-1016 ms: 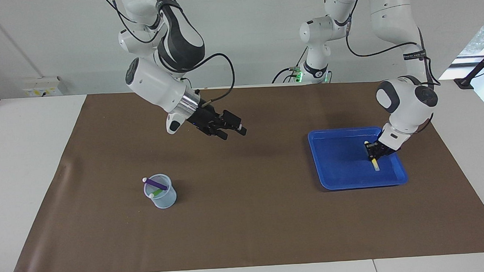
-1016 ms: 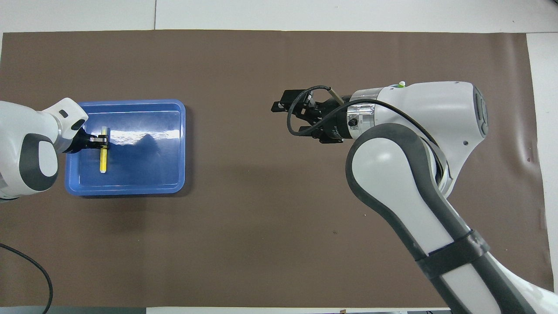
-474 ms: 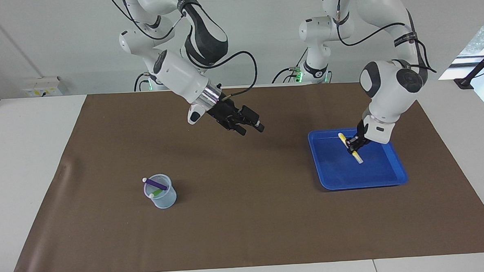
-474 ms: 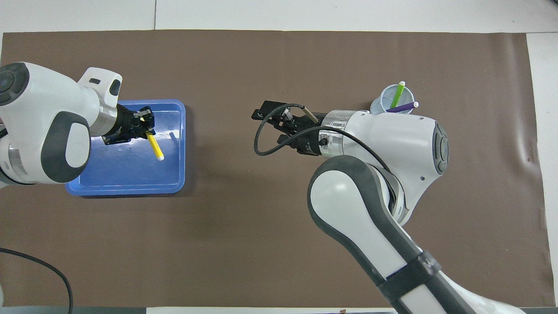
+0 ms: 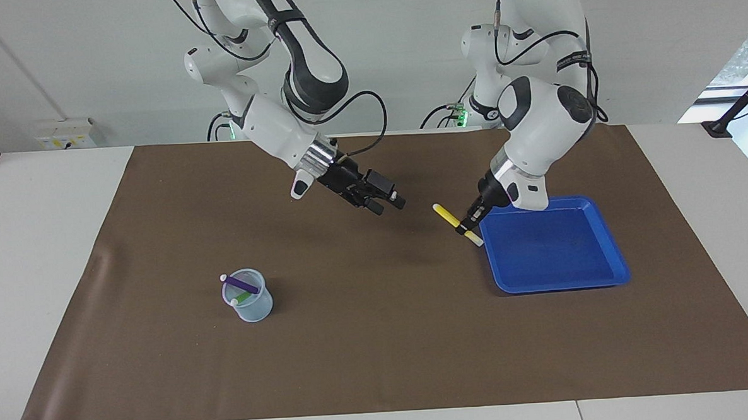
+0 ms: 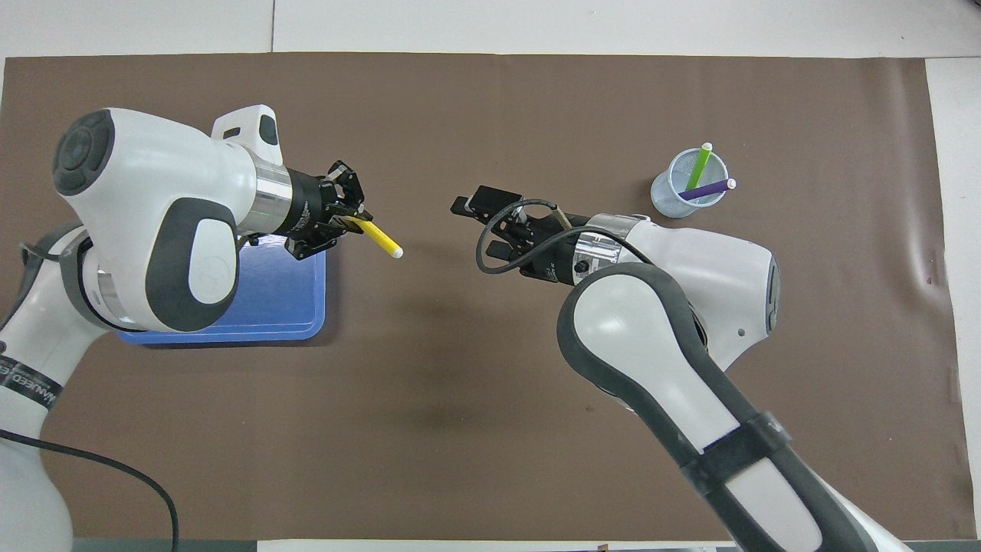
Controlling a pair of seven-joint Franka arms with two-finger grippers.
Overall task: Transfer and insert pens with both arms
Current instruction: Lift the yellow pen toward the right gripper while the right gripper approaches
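My left gripper (image 5: 463, 225) (image 6: 354, 222) is shut on the yellow pen (image 5: 445, 214) (image 6: 379, 239). It holds the pen in the air over the mat, just off the blue tray's (image 5: 557, 283) (image 6: 303, 310) edge, slanted and pointing toward the table's middle. Facing it over the middle of the mat, my right gripper (image 5: 388, 205) (image 6: 471, 226) is open and holds nothing, a short gap from the pen's tip. The purple pen (image 5: 241, 282) (image 6: 705, 189) and the green pen (image 5: 243, 298) (image 6: 698, 167) stand in a pale blue cup (image 5: 252, 307) (image 6: 670, 195) toward the right arm's end.
A brown mat (image 5: 379, 336) (image 6: 460, 399) covers the white table. The blue tray, toward the left arm's end, has nothing in it. The cup stands farther from the robots than both grippers.
The left gripper has lifted the yellow pen out of the blue tray and carried it toward the table's middle. The right gripper has swung toward it, uncovering the cup in the overhead view.
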